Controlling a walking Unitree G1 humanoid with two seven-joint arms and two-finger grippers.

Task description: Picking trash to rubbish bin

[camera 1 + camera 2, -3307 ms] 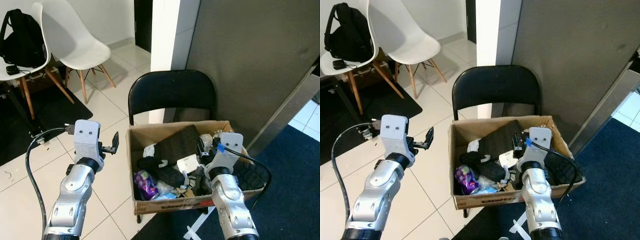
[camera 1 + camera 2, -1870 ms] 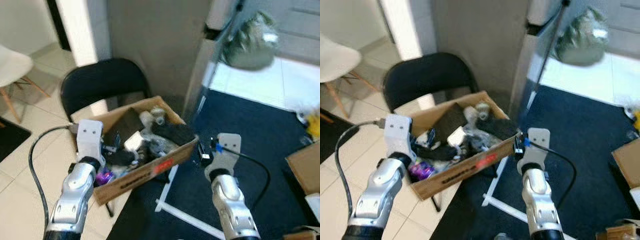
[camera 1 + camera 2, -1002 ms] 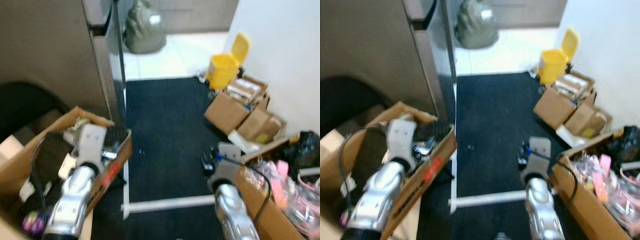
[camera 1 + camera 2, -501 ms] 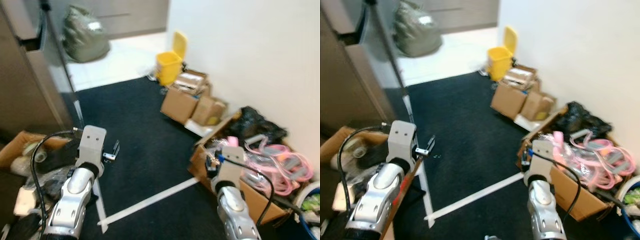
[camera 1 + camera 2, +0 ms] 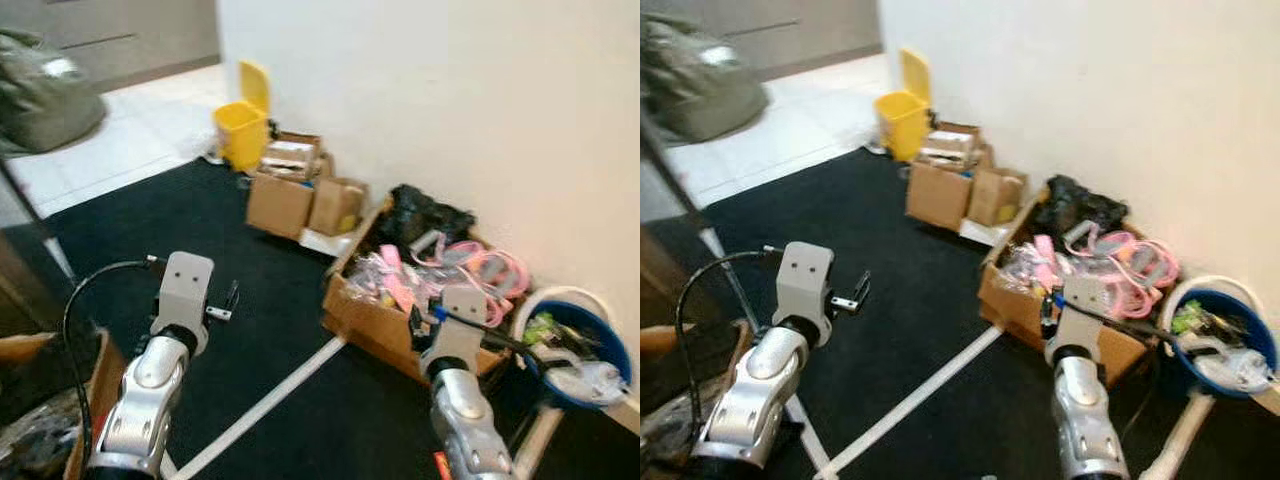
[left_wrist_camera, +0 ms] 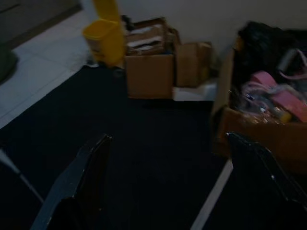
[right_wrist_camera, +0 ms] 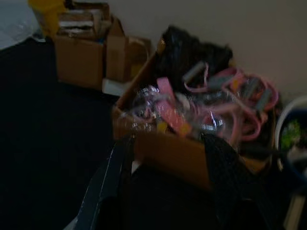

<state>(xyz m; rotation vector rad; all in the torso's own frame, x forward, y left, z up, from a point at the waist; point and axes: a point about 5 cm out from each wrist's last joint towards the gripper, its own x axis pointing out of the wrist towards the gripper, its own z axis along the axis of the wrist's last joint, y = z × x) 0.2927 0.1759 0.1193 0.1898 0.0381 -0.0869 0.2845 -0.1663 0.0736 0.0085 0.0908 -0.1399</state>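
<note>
- Head views: both arms are raised over dark carpet; the yellow rubbish bin stands well ahead by the wall. Searching step; next, pick trash.
- Left wrist: left pincer released, empty.
- Right wrist: right pincer released, facing a cluttered cardboard box.

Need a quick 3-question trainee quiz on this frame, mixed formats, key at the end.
1. True or false: the left gripper holds a piece of trash.
2. Multiple choice: what sits against the wall at the far end of the row of boxes? A) yellow bin B) white chair C) red bucket
3. Fill in: the pink loops lie in an open ____ box ahead of the right gripper.

Key:
1. False: its fingers are apart with nothing between them.
2. A
3. cardboard
</note>
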